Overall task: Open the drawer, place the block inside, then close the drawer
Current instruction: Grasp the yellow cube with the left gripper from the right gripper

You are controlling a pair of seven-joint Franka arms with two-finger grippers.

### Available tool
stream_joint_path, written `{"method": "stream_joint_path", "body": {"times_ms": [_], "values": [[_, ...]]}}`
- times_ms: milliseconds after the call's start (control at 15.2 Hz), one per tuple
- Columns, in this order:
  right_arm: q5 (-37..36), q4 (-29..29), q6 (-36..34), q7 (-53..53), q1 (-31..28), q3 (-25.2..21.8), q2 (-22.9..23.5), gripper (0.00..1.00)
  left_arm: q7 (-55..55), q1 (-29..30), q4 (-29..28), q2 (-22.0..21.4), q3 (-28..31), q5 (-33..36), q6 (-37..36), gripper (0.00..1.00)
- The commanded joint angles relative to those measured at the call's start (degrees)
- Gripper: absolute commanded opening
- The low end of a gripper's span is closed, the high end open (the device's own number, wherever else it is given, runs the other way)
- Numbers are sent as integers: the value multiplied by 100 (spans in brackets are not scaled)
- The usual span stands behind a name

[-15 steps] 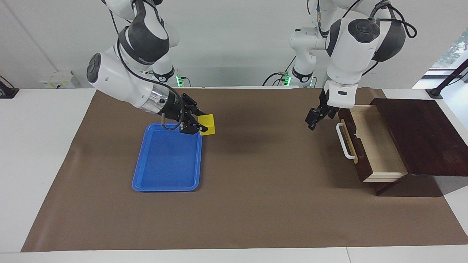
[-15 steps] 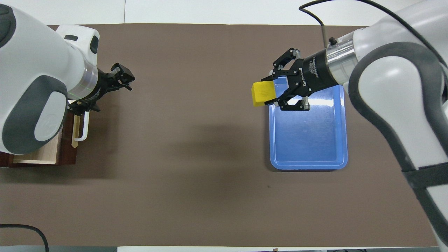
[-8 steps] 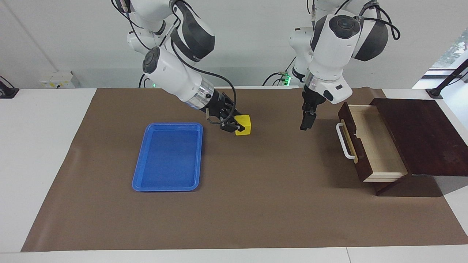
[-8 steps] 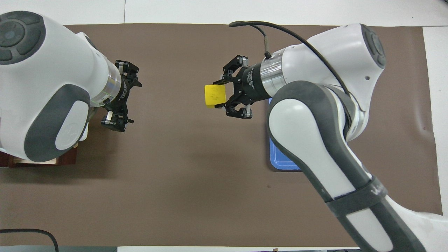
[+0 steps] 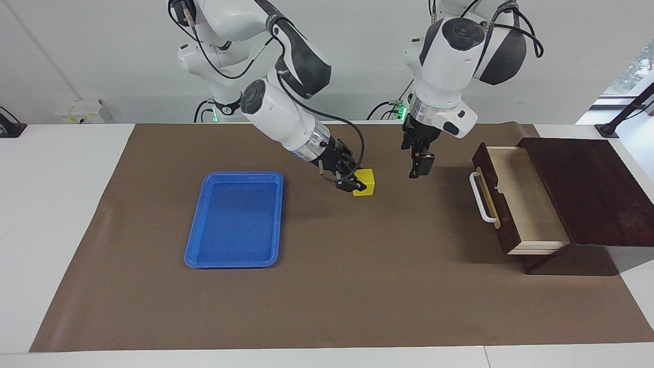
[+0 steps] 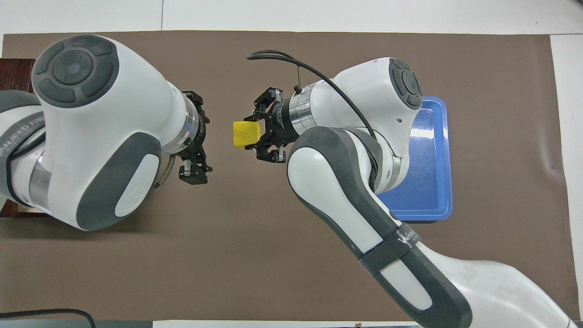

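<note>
Over a brown mat (image 5: 327, 286) covering the white surface (image 5: 56, 214), the right gripper (image 5: 356, 184) holds the yellow block (image 5: 364, 182) aloft, jaws clamped on it, between the blue tray (image 5: 234, 220) and the pulled-open drawer (image 5: 516, 202). The left gripper (image 5: 420, 163) hangs close beside it, jaws apart. A pale wall (image 5: 76, 56) backs the robots.

Glossy white arms, dark grey joint caps, black claws, perhaps looping black cables.
</note>
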Motion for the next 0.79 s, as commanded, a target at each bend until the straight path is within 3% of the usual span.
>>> {"method": "stream_joint_path", "body": {"times_ms": [0, 328, 525, 721], "values": [[161, 202, -60, 193, -5, 14, 86, 0, -144, -112, -12, 53, 73, -26, 146, 100], [187, 360, -412, 245, -40, 14, 77, 0, -442, -332, 93, 316, 82, 264, 226, 100], [170, 431, -544, 263, -84, 14, 51, 0, -451, -323, 628, 623, 108, 352, 103, 100], [179, 431, -544, 263, -101, 5, 51, 0, -451, -332, 788, 721, 117, 484, -81, 100]]}}
